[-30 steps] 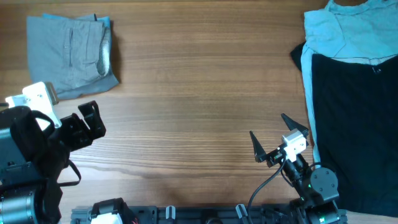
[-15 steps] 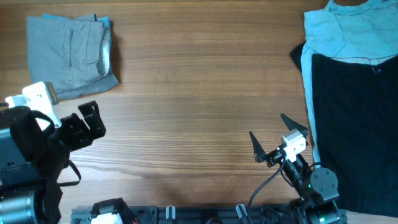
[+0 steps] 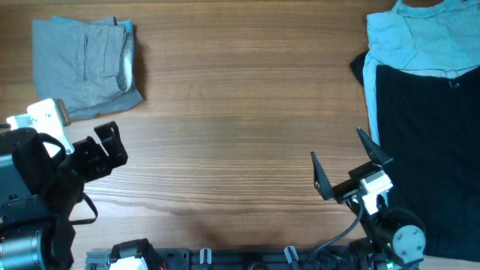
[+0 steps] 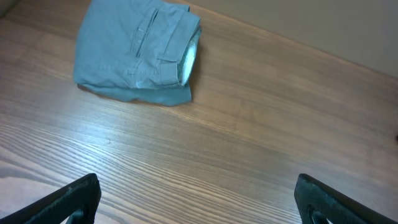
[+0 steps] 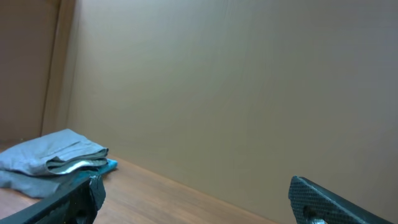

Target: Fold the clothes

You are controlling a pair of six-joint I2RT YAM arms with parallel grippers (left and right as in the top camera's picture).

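Note:
Grey-khaki shorts (image 3: 84, 66) lie folded at the table's far left, with their pale waistband showing on the right side. In the left wrist view the shorts (image 4: 134, 53) lie well ahead of my left gripper (image 4: 199, 200), which is open and empty. From above, the left gripper (image 3: 112, 146) sits just below the shorts. My right gripper (image 3: 334, 142) hovers open and empty near the front right, beside a heap of clothes. Its wrist view has the folded shorts (image 5: 53, 158) far off at the left, behind its open right gripper (image 5: 196, 200).
A light blue shirt (image 3: 427, 37) and a black garment (image 3: 431, 150) lie spread over the table's right side. A strip of blue cloth (image 3: 127, 28) peeks from under the shorts. A plain tan wall (image 5: 236, 81) stands behind the table.
My right gripper has shifted to the right, toward the black garment, and turned slightly. The left arm and the garments have stayed still.

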